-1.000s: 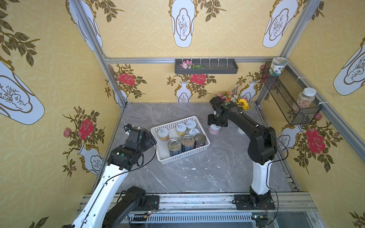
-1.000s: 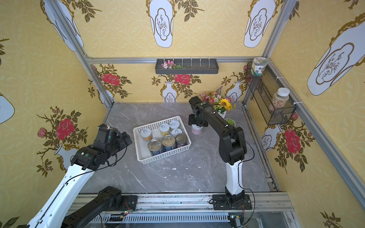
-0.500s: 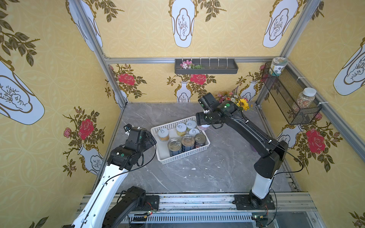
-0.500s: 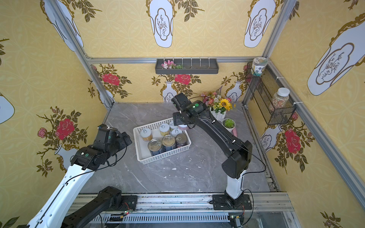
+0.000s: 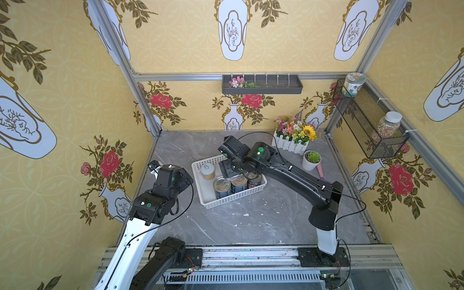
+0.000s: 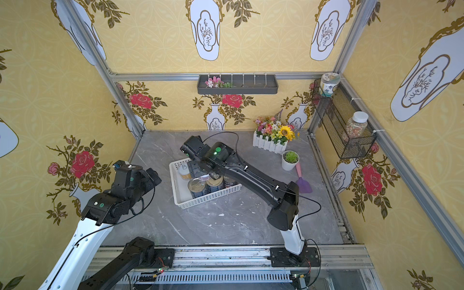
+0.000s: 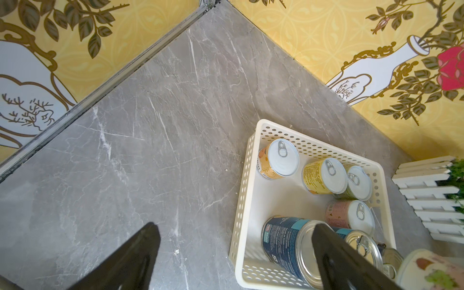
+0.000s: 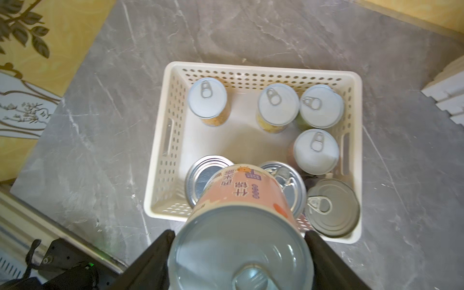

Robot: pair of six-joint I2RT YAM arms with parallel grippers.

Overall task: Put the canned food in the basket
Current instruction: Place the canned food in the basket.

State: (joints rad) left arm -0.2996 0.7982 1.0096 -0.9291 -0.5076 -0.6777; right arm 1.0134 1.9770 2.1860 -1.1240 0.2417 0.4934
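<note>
The pink-labelled can (image 8: 241, 198) hangs above the white perforated basket (image 8: 173, 100), pinched between the right fingers (image 8: 155, 253). Seven other cans (image 8: 208, 98) stand inside it, mid-table (image 8: 100, 125). The left fingers (image 7: 140, 251) are spread wide and empty, beside the basket.

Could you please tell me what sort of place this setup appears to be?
Likely a robot test cell dressed as a home nook: yellow floral wallpaper panels on aluminium framing, a grey marble-look tabletop, and artificial flowers in a white picket planter.
</note>
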